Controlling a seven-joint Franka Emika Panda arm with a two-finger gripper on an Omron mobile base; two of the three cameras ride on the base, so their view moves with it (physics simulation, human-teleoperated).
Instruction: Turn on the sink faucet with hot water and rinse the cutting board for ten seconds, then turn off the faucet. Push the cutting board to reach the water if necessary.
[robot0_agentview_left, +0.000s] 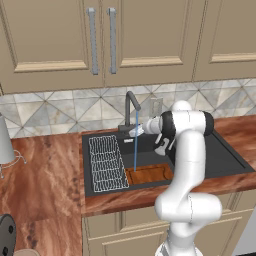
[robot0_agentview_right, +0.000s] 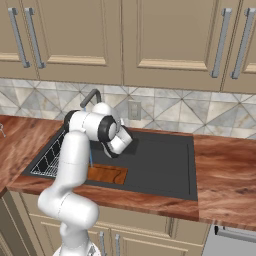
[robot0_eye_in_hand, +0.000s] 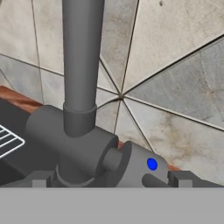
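Gripper (robot0_eye_in_hand: 111, 180) parked right up against the base of the sink faucet (robot0_eye_in_hand: 81, 65). Fingertips (robot0_eye_in_hand: 41, 179) just peeking up at the bottom of the hand view, set wide apart, with the faucet's chunky base and its side lever (robot0_eye_in_hand: 140, 164) sitting between and just ahead of them. Blue dot on the end of that lever, closer to the right-hand tip. Can't tell if either tip is actually touching the lever, though nothing is clamped.

Tall neck going straight up from the base, just beyond the jaws and a bit toward the left tip. Tiled wall (robot0_eye_in_hand: 175, 78) right behind it.

From the left base view: water (robot0_agentview_left: 136, 140) running, thin blue line dropping from the spout, just out in front of the gripper on the basin side. Landing on the back-left corner of the cutting board (robot0_agentview_left: 150, 174), which lies flat on the floor of the sink (robot0_agentview_left: 230, 160), well below the jaws and toward the front rim. White wire rack (robot0_agentview_left: 106, 162) beside the board, further off to the left of the jaws.
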